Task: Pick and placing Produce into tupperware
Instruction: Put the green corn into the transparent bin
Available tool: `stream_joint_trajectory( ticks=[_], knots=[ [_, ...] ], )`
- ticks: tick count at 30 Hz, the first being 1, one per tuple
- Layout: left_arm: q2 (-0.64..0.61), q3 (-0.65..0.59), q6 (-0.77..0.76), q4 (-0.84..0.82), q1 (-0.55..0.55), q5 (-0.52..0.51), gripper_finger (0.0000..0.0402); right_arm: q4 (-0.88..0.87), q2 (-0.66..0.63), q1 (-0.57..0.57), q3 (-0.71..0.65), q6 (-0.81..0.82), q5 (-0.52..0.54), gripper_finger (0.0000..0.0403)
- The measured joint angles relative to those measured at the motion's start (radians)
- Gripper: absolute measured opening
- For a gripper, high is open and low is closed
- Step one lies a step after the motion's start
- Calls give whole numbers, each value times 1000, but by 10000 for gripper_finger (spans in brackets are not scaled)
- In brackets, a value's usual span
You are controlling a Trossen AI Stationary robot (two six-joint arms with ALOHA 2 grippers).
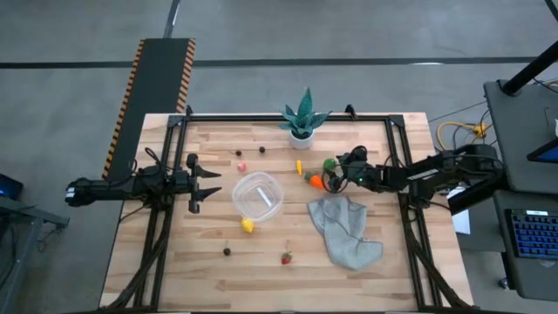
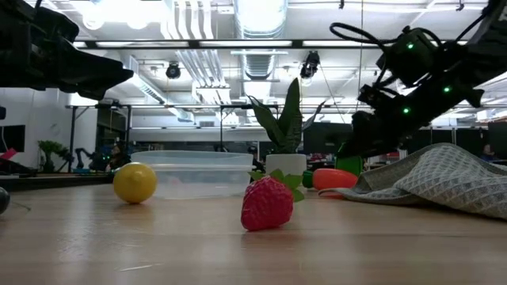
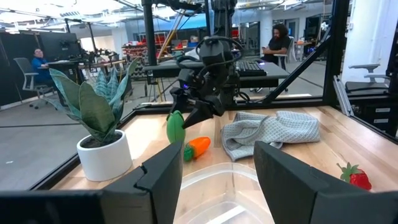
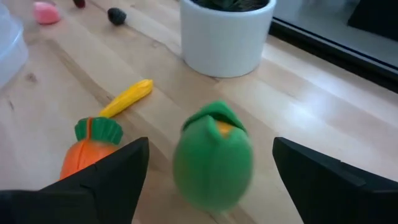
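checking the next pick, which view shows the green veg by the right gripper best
The right wrist view: the green vegetable fills the frame between the open right gripper fingers, yellow showing at its tip. The left wrist view shows it small and far off. The high view gives only a green dot; the low view mostly hides it behind the gripper.

Overhead view straight down, low view table-level, both sharing tupperware [image 1: 258,195]

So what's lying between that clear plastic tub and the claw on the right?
In the high view, an orange toy carrot lies on the wood between the tupperware and the open right gripper. A green piece sits right at the fingers.
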Motion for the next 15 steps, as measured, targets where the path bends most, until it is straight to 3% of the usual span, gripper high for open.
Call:
stream_joint_trajectory(
  ticks=[6,15],
  knots=[
    [0,0,0,0,0,0,183,-1,112,-12,55,-18,-15,363],
    [0,0,-2,-1,0,0,183,0,217,-56,86,-19,-18,361]
  ],
)
